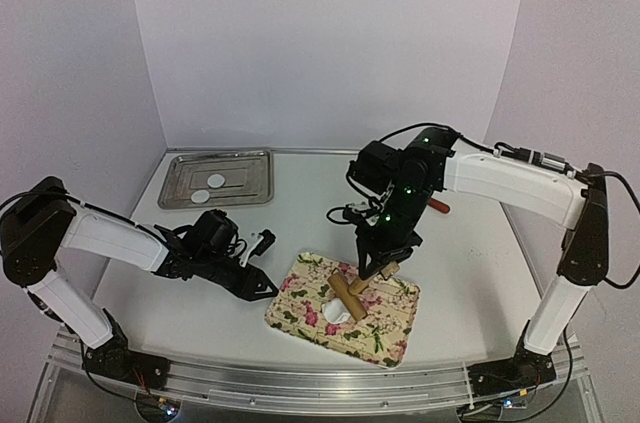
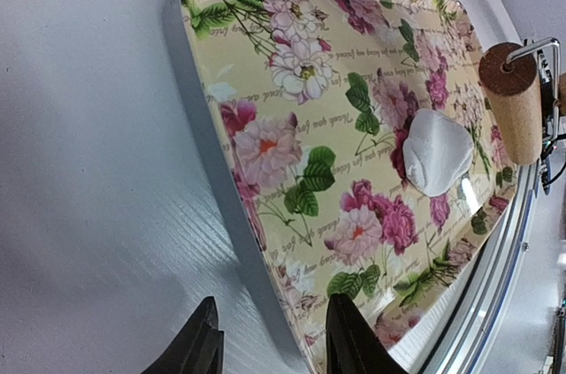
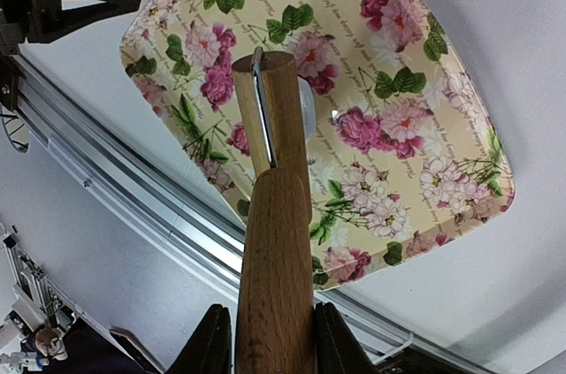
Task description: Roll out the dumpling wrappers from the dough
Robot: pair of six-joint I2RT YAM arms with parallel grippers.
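Note:
A white lump of dough (image 1: 335,314) lies on the floral tray (image 1: 385,335). My right gripper (image 1: 376,265) is shut on the handle of a wooden rolling pin (image 1: 349,289), and the pin's roller end sits over the dough. In the right wrist view the handle (image 3: 276,286) fills the gap between my fingers and the roller (image 3: 274,100) hides most of the dough (image 3: 309,111). My left gripper (image 1: 262,283) is open at the tray's left edge. In the left wrist view its fingers (image 2: 347,339) straddle the tray rim (image 2: 232,188), with the dough (image 2: 438,151) and roller (image 2: 513,100) further off. Two dumpling wrappers (image 1: 215,181) lie in the metal tray (image 1: 250,165).
The metal tray stands at the back left of the table. A red-handled tool (image 1: 438,206) pokes out behind my right arm. The aluminium rail (image 3: 159,206) of the table's near edge runs just beyond the floral tray.

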